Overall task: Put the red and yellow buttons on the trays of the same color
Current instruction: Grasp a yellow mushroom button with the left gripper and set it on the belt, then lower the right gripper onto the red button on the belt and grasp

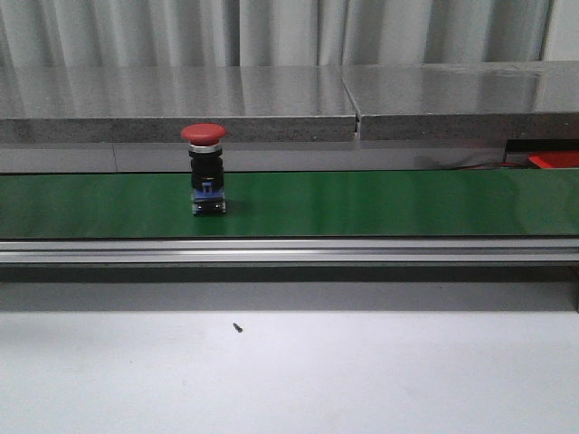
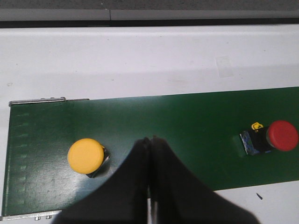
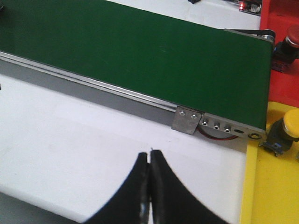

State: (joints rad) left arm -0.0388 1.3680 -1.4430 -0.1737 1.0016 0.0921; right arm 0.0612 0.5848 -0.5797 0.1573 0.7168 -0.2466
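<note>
A red button point(image 1: 204, 168) with a mushroom cap stands upright on a black body and blue base on the green conveyor belt point(image 1: 380, 203), left of centre in the front view, with a grey stone-like ledge point(image 1: 271, 104) running behind it and a white table point(image 1: 289, 380) in the foreground, where a small dark speck point(image 1: 238, 327) lies. A sliver of red tray point(image 1: 554, 160) shows at the far right edge, beyond the belt. Neither arm appears in the front view. From the left wrist camera, the left gripper point(image 2: 149, 144) hangs above the belt with its dark fingers pressed together and nothing between them; a yellow button point(image 2: 86, 156) sits on the belt just beside the fingertips, near the belt's end, while the red button point(image 2: 271, 138) stands well apart toward the other side. From the right wrist camera, the right gripper point(image 3: 150, 156) hovers over the white table, its jaws likewise closed on nothing, near the belt's metal end bracket point(image 3: 187, 121). Past that end, a second yellow button point(image 3: 284, 132) rests on the yellow tray point(image 3: 271, 186), and another red button point(image 3: 288, 44) sits on the red tray point(image 3: 275, 18).
</note>
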